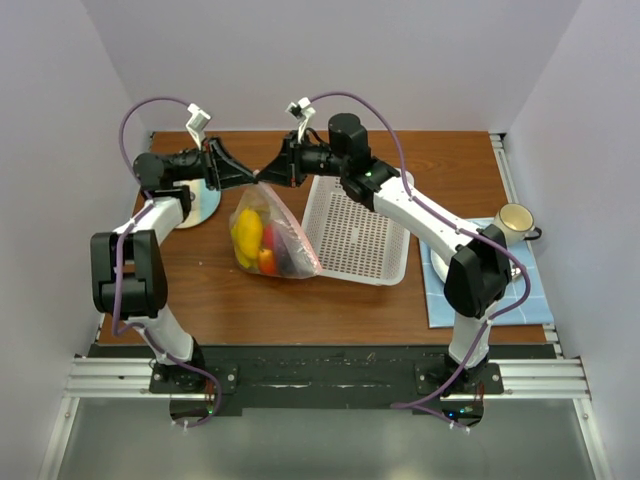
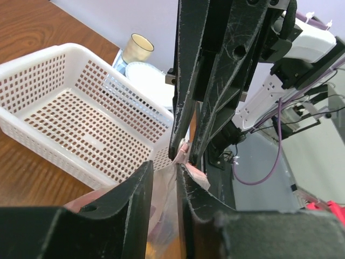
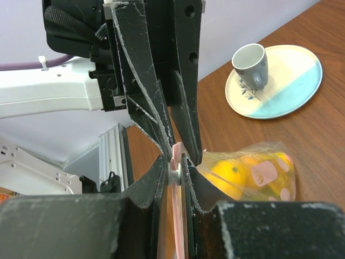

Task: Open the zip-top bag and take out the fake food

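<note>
The bag sits in the middle of the top view. Its belly rests on the tabletop and its upper corner is drawn up toward the two hands that meet just above it. Through the clear plastic I can see the toy food bunched low: yellow pieces, something red, something dark. None of it is out, so the job looks to be at the opening stage.

The pink zipper strip is what both hands are after. The right hand comes in from the upper right and is closed on that strip. In its own camera the fingers pinch it flat at the bottom centre of the frame. The left hand reaches in from the upper left, nose to nose with the other. Its fingers stand either side of the bag's lip with film between them, but I cannot tell whether they actually pinch it.

The arrangement makes sense to me: each hand seems meant to take one side of the mouth so the seal can be peeled apart.

Just right of the bag lies a white basket, probably where the food is meant to land.
</note>
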